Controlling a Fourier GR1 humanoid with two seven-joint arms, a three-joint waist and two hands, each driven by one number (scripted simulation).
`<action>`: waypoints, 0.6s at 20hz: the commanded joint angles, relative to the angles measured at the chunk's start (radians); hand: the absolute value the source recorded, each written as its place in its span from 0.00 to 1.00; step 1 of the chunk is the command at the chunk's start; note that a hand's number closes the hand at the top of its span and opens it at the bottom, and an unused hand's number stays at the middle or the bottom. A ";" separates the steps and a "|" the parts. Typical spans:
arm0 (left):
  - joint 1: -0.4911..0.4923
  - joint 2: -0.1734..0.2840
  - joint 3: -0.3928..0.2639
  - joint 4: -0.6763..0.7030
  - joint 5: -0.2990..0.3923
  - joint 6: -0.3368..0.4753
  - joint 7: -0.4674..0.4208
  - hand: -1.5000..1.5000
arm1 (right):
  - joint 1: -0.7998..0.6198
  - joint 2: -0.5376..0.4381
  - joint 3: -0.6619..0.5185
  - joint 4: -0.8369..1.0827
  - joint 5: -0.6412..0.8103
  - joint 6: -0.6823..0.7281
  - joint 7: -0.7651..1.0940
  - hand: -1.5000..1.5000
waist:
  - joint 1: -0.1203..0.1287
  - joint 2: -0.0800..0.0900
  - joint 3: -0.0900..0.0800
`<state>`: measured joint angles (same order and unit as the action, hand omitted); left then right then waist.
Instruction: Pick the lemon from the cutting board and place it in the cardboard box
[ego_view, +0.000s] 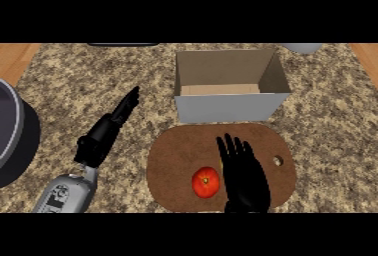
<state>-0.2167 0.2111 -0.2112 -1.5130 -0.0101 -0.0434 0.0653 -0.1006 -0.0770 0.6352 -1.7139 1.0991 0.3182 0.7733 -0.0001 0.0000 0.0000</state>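
Speckled granite counter carries an open cardboard box beyond the right hand, whose straight fingers are spread slightly apart over a rounded brown cutting board. Just left of that hand sits a glossy red-orange round fruit, yellow peeking beside it. Further left, the left hand hovers, fingers straight.

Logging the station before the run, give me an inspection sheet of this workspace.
Surface: speckled stone counter, wood strips at its far corners.
Job's things: board near the front; open box just behind it, nothing seen inside; yellow sliver at the right hand's edge, perhaps the lemon, mostly hidden.
Clutter: red fruit on the board; dark round vessel at the left edge; grey item at the far edge.
Hands: right hand open over the board; left hand open over the counter.
Cables: nothing seen.
Surroundings: nothing seen.
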 joint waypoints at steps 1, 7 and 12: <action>0.022 -0.012 0.009 -0.068 -0.027 -0.030 0.059 0.50 | 0.012 -0.001 -0.038 0.023 0.005 0.012 -0.038 0.00 | 0.001 -0.001 0.000; -0.008 -0.059 0.043 -0.003 -0.040 -0.046 0.018 0.50 | 0.046 -0.007 -0.042 0.090 0.047 -0.059 -0.081 0.00 | -0.001 0.000 0.000; 0.012 -0.045 0.070 -0.014 -0.036 -0.086 0.011 0.50 | 0.088 -0.012 -0.011 0.164 0.109 -0.117 -0.092 0.00 | -0.002 0.000 0.000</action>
<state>-0.1916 0.1707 -0.1620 -1.5587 -0.0494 -0.1029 0.0969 -0.0672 -0.0578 0.6150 -1.6086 1.1791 0.2740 0.7220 0.0001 -0.0018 -0.0006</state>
